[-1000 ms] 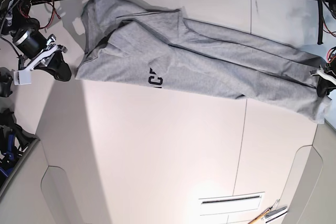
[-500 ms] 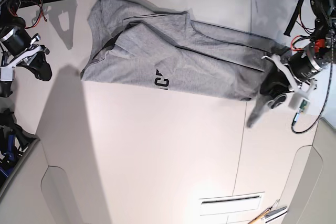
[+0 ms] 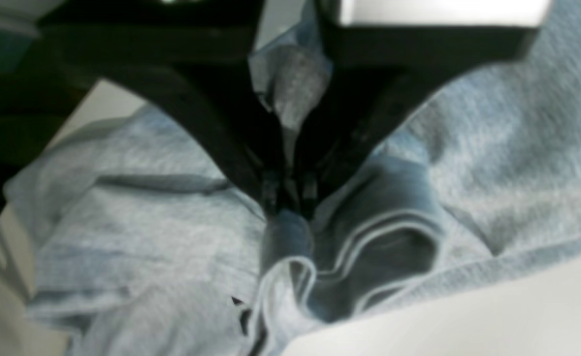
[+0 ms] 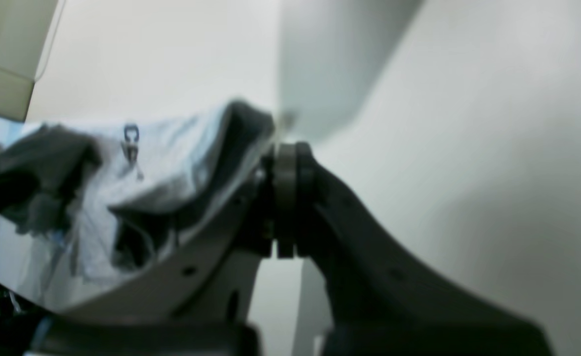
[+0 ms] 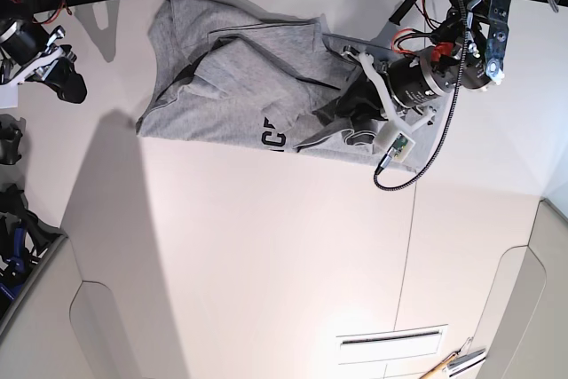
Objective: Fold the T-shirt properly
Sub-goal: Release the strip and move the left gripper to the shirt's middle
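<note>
- The left gripper (image 3: pixel 288 198) is pinched tight on a bunch of the T-shirt (image 5: pixel 240 86), over the shirt's own middle.
- The right gripper (image 4: pixel 285 198) looks closed with nothing in it. It sits off to the side of the table (image 5: pixel 284 246), away from the shirt.
- I think the step now is folding one end of the shirt over the rest.
- To do it well, lay that end down flat, line up the edges, then let go softly so nothing bunches up.
- The shirt lies at the far side of the table. Its long way runs across the table, side to side. A few black letters (image 5: pixel 273 135) show at its near edge.
</note>
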`<action>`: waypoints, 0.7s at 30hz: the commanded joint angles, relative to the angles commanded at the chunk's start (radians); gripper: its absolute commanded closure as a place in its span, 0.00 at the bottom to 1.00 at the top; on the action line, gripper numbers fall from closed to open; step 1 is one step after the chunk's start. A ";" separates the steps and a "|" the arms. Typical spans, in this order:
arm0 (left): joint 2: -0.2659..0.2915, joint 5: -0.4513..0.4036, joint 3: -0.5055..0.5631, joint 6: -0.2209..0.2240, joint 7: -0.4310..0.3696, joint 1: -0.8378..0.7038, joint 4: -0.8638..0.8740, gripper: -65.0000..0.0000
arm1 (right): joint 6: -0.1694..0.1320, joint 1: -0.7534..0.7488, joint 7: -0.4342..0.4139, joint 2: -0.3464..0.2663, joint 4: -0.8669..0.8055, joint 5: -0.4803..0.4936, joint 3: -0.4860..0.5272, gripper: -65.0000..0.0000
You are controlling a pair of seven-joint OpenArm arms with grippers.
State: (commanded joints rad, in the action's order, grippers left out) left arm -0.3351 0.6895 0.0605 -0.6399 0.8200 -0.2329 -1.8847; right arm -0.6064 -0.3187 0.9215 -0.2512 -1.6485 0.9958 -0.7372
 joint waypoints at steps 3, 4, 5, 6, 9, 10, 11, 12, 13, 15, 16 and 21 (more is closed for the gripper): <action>0.008 0.023 0.001 0.000 -0.002 0.000 0.039 0.44 | 0.001 -0.039 0.000 0.000 0.000 0.000 0.000 0.88; 0.008 0.041 0.001 0.000 -0.001 0.000 0.044 0.40 | 0.003 -0.047 0.001 0.000 0.001 0.008 0.000 0.70; 0.008 0.060 0.001 0.000 -0.001 0.000 0.045 0.39 | 0.007 -0.055 0.007 0.000 0.001 0.021 0.001 0.56; 0.008 0.090 0.001 0.000 0.000 0.000 0.045 0.39 | 0.007 -0.056 0.019 0.000 0.001 0.030 0.001 0.47; 0.009 0.212 0.001 -0.002 0.032 0.000 0.045 0.40 | 0.006 -0.056 0.046 0.000 0.001 0.051 0.011 0.44; 0.008 0.248 0.001 -0.019 0.058 0.000 0.045 0.40 | 0.006 -0.056 0.048 0.000 0.001 0.053 0.013 0.44; 0.008 0.282 0.001 -0.047 0.087 0.000 0.045 0.40 | 0.006 -0.056 0.048 0.000 0.001 0.060 0.013 0.44; 0.008 0.315 0.001 -0.058 0.116 0.000 0.045 0.40 | 0.006 -0.056 0.048 0.000 0.001 0.063 0.013 0.44; 0.008 0.349 0.001 -0.058 0.141 0.000 0.045 0.40 | 0.006 -0.056 0.048 0.000 0.001 0.066 0.013 0.44; 0.008 0.409 0.001 -0.058 0.191 0.000 0.045 0.40 | -0.001 -0.056 0.060 0.000 0.000 0.093 0.013 0.44; 0.008 0.435 0.001 -0.058 0.210 0.000 0.045 0.40 | -0.004 -0.056 0.067 0.003 -0.004 0.106 0.013 0.44; 0.008 0.508 -0.002 -0.058 0.225 0.000 0.037 0.40 | -0.011 -0.056 0.080 0.050 -0.109 0.135 0.013 0.58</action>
State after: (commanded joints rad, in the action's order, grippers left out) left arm -0.3271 1.1976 0.0589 -0.6981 1.0447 -0.2325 -1.8473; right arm -0.6178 -0.3748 1.0012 -0.2012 -1.7580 1.1305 -0.7242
